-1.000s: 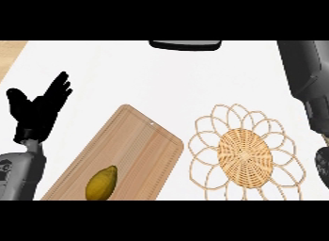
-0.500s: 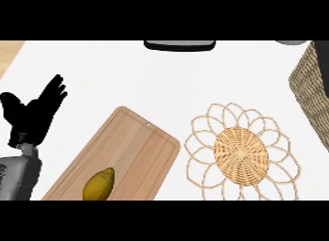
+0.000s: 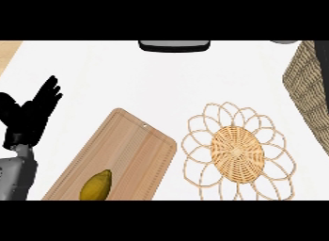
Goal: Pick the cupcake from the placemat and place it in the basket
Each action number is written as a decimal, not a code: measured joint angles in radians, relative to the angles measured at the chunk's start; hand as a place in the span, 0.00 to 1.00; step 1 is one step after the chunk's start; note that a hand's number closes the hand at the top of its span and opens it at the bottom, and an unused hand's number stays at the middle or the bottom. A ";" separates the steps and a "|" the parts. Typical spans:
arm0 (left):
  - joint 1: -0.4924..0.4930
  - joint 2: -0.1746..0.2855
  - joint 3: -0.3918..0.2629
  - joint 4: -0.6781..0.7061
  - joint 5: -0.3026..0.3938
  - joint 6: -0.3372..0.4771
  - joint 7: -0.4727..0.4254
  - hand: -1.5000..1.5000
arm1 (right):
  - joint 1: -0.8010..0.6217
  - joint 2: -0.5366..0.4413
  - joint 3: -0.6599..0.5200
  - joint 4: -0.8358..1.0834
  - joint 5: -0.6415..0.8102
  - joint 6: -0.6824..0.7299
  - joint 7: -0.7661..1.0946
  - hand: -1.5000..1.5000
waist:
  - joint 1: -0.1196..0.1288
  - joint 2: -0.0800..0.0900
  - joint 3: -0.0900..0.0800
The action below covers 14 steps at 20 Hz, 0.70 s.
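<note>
lower middle of the frame: a wooden board [image 3: 129,148] carrying a yellow fruit [image 3: 97,186]. right of it lies the woven placemat [image 3: 233,150], with no cupcake on it or anywhere in frame. at the left edge the left hand [image 3: 25,115] rests, fingers straight. the right hand is out of frame, state unknown. upper right: the basket [image 3: 309,94]. probably the placing step: keep the cupcake upright and lower it inside the rim before releasing.

A white flat counter top [image 3: 126,80] holds a rectangular wooden board [image 3: 129,143]. Beside it lies a flower-shaped woven placemat [image 3: 233,150] (tan wicker basket [image 3: 306,89] at right).
</note>
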 measured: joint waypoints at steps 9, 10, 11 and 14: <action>0.014 -0.003 0.006 0.001 -0.004 -0.001 -0.018 0.50 | 0.148 -0.014 -0.069 -0.100 0.000 -0.083 -0.005 0.00 | -0.001 0.002 0.000; 0.013 -0.006 0.002 -0.012 -0.004 0.001 -0.005 0.50 | 0.162 -0.013 -0.079 -0.108 0.000 -0.090 -0.004 0.00 | 0.000 0.001 0.000; 0.015 -0.005 0.002 -0.020 0.000 -0.004 0.002 0.50 | 0.167 -0.013 -0.084 -0.108 0.009 -0.092 0.002 0.00 | 0.003 0.002 0.000; 0.034 -0.003 0.001 -0.058 0.008 -0.011 0.021 0.50 | 0.202 -0.020 -0.107 -0.117 -0.018 -0.123 -0.020 0.00 | 0.005 0.001 0.001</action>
